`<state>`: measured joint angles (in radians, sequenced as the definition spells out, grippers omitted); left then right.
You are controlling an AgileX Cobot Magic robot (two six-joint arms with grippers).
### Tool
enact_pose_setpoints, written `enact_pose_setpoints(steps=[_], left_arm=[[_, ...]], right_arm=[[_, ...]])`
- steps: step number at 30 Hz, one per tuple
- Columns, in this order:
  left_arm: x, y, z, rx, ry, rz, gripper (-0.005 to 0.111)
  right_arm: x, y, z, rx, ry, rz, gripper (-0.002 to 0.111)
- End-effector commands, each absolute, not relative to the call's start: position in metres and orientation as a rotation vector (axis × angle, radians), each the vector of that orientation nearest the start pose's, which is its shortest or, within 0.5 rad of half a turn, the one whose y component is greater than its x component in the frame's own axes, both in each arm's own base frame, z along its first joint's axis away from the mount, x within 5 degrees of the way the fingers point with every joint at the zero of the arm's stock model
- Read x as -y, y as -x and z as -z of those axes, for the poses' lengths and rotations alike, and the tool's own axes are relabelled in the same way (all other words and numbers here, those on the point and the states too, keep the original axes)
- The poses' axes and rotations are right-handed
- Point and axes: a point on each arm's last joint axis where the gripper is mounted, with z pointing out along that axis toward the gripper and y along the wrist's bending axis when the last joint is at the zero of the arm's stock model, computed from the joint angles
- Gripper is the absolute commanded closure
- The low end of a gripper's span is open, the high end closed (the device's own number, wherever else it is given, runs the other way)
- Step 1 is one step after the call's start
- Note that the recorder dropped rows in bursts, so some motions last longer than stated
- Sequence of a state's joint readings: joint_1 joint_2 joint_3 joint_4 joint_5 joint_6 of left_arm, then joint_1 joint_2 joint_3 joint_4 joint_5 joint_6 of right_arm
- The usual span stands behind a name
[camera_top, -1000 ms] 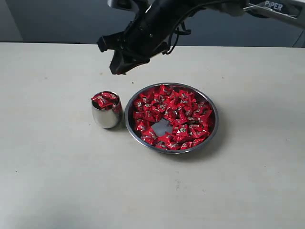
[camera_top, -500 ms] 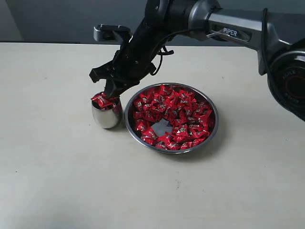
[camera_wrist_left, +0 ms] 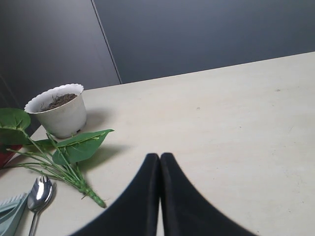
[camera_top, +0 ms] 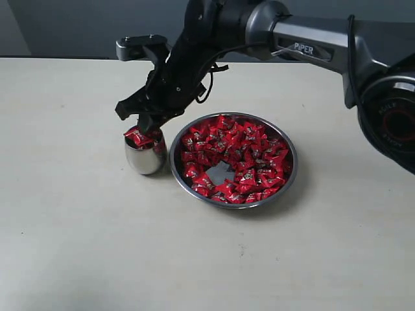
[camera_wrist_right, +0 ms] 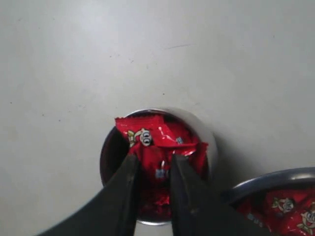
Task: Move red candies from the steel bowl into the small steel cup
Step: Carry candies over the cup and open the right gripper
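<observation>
Our right fingers (camera_wrist_right: 125, 191) hang over the mouth of the small polished steel cup (camera_wrist_right: 209, 142), with their tips a narrow gap apart and down at the red candies in shiny crinkled wrappers (camera_wrist_right: 152, 133) heaped above its rim. A red wrapper fills that gap, but we cannot tell whether the fingers pinch it or it merely lies in the heap beneath. The cup stands upright about midway across the pale counter (camera_top: 78, 246), somewhat nearer the far edge than the near one in the exterior view. Just beside it, on the side toward the right edge, sits the wide shallow steel bowl (camera_top: 293, 162), where more red candies ring a bare patch of its floor. The black arm marked PIPER (camera_top: 305, 45) reaches in from the right edge. Our left fingers (camera_wrist_left: 142, 201) are pressed together tip to tip above bare counter. They are well apart from a white scalloped pot of soil (camera_wrist_left: 61, 115), a green leafy stem (camera_wrist_left: 74, 147) and a metal spoon (camera_wrist_left: 39, 191) lying toward another edge.
</observation>
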<state>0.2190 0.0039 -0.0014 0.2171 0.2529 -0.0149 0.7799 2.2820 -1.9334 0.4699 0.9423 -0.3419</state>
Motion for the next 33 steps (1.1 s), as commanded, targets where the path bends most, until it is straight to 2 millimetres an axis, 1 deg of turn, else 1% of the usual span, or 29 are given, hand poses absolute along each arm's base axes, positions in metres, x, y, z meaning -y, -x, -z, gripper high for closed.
enact_pose_setpoints(steps=[1, 11, 17, 22, 33], left_arm=[[-0.017, -0.053, -0.192, -1.729, 0.056, -0.350, 0.106], [-0.017, -0.053, -0.192, -1.729, 0.056, -0.350, 0.106], [-0.017, -0.053, -0.192, -1.729, 0.056, -0.350, 0.106], [-0.017, -0.053, -0.192, -1.729, 0.056, -0.350, 0.106], [-0.017, -0.053, -0.192, -1.729, 0.056, -0.350, 0.106]], right_arm=[[-0.371, -0.333, -0.193, -2.478, 1.246, -0.647, 0.098], [-0.372, -0.332, -0.194, -2.481, 1.239, -0.667, 0.098], [-0.375, -0.328, -0.194, -2.485, 1.252, -0.680, 0.098], [-0.378, -0.326, -0.182, -2.508, 1.274, -0.668, 0.098], [-0.377, -0.325, -0.181, -2.509, 1.296, -0.641, 0.098]])
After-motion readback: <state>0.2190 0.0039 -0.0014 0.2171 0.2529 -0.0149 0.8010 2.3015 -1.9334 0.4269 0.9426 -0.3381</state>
